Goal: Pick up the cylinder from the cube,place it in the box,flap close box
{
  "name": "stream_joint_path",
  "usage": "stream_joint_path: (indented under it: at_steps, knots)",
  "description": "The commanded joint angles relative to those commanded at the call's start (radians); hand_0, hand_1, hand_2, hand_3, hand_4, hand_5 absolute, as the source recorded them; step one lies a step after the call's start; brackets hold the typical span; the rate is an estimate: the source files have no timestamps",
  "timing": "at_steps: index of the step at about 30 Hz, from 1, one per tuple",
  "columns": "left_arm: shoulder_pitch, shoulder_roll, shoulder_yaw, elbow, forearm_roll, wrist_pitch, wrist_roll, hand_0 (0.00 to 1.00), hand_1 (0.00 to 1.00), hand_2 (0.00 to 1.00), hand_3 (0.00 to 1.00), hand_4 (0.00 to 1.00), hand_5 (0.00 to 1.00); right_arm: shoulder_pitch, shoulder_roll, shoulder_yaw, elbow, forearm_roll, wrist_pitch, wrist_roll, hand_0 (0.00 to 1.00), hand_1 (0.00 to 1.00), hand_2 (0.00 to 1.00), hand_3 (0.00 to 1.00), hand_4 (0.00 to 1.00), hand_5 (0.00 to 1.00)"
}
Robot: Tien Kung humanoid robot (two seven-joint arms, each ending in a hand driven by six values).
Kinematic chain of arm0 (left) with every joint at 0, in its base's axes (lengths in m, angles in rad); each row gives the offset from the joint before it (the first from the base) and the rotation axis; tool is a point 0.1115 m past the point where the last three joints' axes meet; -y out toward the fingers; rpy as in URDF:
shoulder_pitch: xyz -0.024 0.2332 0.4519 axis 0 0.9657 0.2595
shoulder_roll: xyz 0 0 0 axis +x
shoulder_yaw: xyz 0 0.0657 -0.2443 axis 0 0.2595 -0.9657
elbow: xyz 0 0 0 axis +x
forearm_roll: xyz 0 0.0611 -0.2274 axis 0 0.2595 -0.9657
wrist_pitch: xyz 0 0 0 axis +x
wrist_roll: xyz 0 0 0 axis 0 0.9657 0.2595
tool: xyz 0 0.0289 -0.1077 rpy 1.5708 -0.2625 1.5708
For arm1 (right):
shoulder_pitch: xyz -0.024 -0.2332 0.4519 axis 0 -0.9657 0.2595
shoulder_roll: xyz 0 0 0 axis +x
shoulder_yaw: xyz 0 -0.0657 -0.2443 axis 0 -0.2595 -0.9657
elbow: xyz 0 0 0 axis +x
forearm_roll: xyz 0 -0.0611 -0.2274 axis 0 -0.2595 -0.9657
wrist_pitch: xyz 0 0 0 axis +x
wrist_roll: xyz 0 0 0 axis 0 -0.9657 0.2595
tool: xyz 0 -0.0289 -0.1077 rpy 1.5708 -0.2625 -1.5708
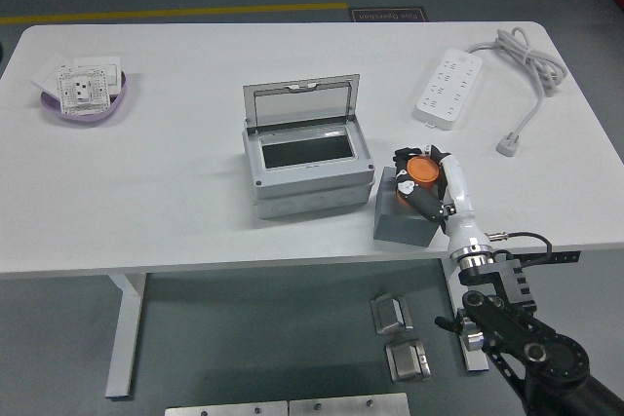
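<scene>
So the right hand [426, 185] is reaching in from the lower right corner, and its fingers [421, 200] are wrapped around the orange cylinder [422, 170]. The cylinder sits right on top of the gray cube [401, 220], or maybe just barely off it, honestly can't tell from this angle whether it's still touching. The cube is near the front edge of the white surface [175, 202], just beside the right side of the box [308, 168].

The box is gray, roughly in the middle of the surface, with its clear flap lid [301, 101] standing open and tilted back toward the far side. Inside looks dark, can't make out anything in there.

Other stuff around: a white power strip [448, 87] at the far right with its cable [525, 67] looped and the plug lying on the surface, well apart from the box. Over at the far left there's a purple bowl [84, 104] with what looks like 2 white socket plates in it.

Only 1 arm shows up here.
</scene>
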Motion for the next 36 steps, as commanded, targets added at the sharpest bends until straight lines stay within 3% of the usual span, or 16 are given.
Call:
stream_joint_path:
  at_steps: [5, 6, 11, 21, 29, 30, 35, 36]
  knots:
    - [-0.001, 0.0, 0.008, 0.0, -0.01, 0.003, -0.007, 0.716, 0.727, 0.713, 0.861, 0.57, 0.084, 0.002, -0.001, -0.002, 0.0, -0.009, -0.013, -0.001, 0.464, 0.395, 0.445, 0.343, 0.002, 0.002]
    - [-0.002, 0.0, 0.01, 0.0, -0.012, 0.004, -0.01, 0.716, 0.726, 0.712, 0.861, 0.57, 0.085, 0.002, -0.001, -0.003, 0.001, -0.013, -0.017, -0.002, 0.477, 0.329, 0.404, 0.3, 0.002, 0.002]
    - [-0.002, 0.0, 0.016, 0.0, -0.017, 0.007, -0.018, 0.716, 0.726, 0.712, 0.861, 0.57, 0.085, 0.007, -0.005, -0.007, 0.006, -0.037, -0.035, -0.011, 0.477, 0.329, 0.404, 0.3, 0.002, 0.002]
    - [0.0, 0.001, 0.008, 0.0, -0.003, 0.007, -0.016, 0.716, 0.723, 0.708, 0.859, 0.57, 0.085, 0.058, -0.021, -0.012, 0.028, -0.125, -0.051, -0.073, 0.477, 0.285, 0.4, 0.287, 0.002, 0.002]
    - [-0.001, 0.006, 0.004, 0.0, 0.004, 0.007, -0.011, 0.713, 0.723, 0.706, 0.858, 0.57, 0.087, 0.185, -0.028, -0.094, 0.017, -0.231, -0.036, -0.181, 0.461, 0.269, 0.39, 0.276, 0.002, 0.002]
    - [-0.001, 0.006, 0.006, 0.0, 0.003, 0.007, -0.011, 0.713, 0.723, 0.703, 0.857, 0.571, 0.09, 0.206, -0.026, -0.112, 0.013, -0.253, -0.03, -0.203, 0.405, 0.267, 0.394, 0.277, 0.002, 0.002]
    - [-0.003, 0.011, 0.012, 0.0, 0.0, 0.008, -0.009, 0.713, 0.723, 0.703, 0.857, 0.571, 0.09, 0.31, -0.005, -0.199, -0.018, -0.37, 0.02, -0.309, 0.405, 0.267, 0.394, 0.277, 0.002, 0.002]
    - [-0.004, 0.012, 0.014, 0.0, -0.002, 0.009, -0.009, 0.713, 0.723, 0.704, 0.856, 0.572, 0.091, 0.335, 0.001, -0.218, -0.028, -0.399, 0.034, -0.335, 0.263, 0.256, 0.394, 0.272, 0.002, 0.002]
